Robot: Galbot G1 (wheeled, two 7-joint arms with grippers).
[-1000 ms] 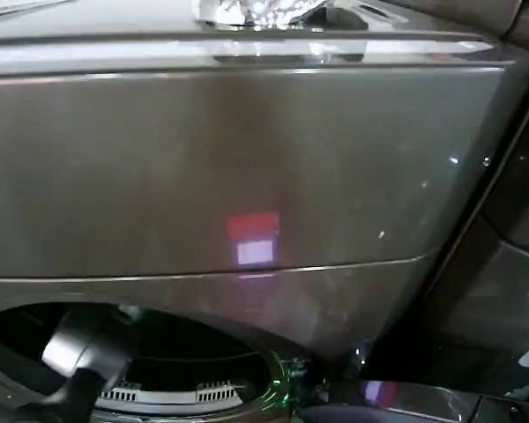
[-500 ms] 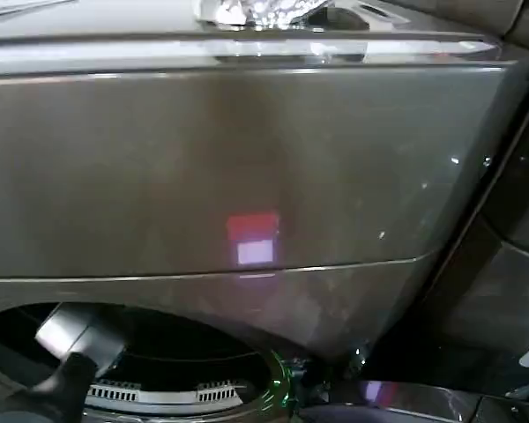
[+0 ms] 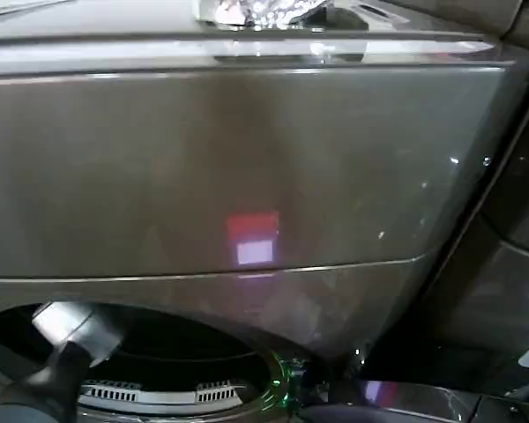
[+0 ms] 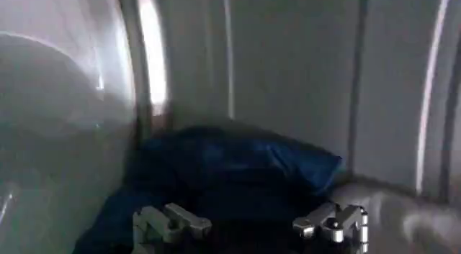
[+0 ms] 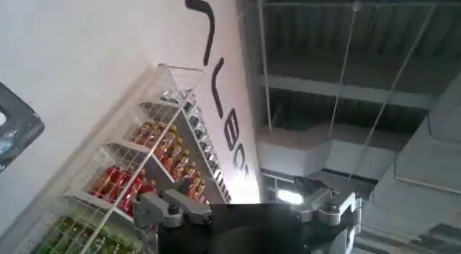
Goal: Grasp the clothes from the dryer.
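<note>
The dryer [image 3: 247,176] presents one brown-grey front panel, with the round porthole at its lower left, where the left arm reaches in. One dark navy blue garment [image 4: 230,169] lies inside the drum against the rear wall. The left hand [image 4: 251,225] is spread wide and empty, just short of the garment. The right hand [image 5: 245,209], equally wide and empty, is raised toward a wire shelf rack [image 5: 137,176].

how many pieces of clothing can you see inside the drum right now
1: a dark navy garment lying on the drum floor, just beyond the left gripper's open fingers. Another piece may lie hidden under or behind it.
</note>
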